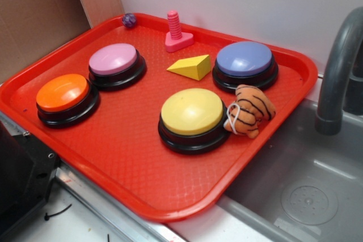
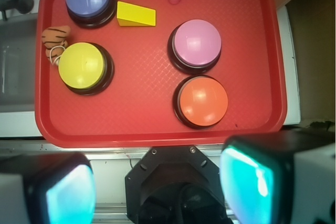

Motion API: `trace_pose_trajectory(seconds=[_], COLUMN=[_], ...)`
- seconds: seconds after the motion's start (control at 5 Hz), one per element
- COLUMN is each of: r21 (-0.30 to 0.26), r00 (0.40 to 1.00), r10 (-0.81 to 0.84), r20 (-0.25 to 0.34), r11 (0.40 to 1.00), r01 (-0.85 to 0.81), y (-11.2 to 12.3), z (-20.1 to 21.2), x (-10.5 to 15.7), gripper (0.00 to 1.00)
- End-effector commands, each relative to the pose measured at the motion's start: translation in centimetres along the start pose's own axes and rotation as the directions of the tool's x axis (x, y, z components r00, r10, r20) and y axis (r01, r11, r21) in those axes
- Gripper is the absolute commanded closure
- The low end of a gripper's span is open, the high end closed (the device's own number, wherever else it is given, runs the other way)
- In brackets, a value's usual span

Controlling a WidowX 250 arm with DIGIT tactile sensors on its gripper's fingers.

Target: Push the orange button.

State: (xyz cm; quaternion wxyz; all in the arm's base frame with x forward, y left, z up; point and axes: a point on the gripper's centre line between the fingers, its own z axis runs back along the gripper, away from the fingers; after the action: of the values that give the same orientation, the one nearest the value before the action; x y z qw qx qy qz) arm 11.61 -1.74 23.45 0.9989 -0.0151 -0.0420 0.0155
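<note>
Glossy plastic orange button (image 1: 62, 92) on textured red plastic tray (image 1: 130, 157).

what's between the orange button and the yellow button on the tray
Nothing: only bare red tray lies between the orange button and the yellow button. The wrist view shows it best, and the exterior view agrees.

Bright even light, soft glare on glossy button domes, faint shadows, wrist view's near pincer pads blurred
</note>
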Motion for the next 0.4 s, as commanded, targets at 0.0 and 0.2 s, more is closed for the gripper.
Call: trace_pose_trajectory(seconds=[0.0,0.2], r21=[0.000,0.080], r00=[1.000,0.967], r10=[0.000,0.239], r20=[0.000,-0.090], r11=[1.000,0.969], r01=[0.000,-0.232], y=[0.0,5.0], z=[0.0,-5.2], x=[0.0,4.5], gripper=[0.00,0.00])
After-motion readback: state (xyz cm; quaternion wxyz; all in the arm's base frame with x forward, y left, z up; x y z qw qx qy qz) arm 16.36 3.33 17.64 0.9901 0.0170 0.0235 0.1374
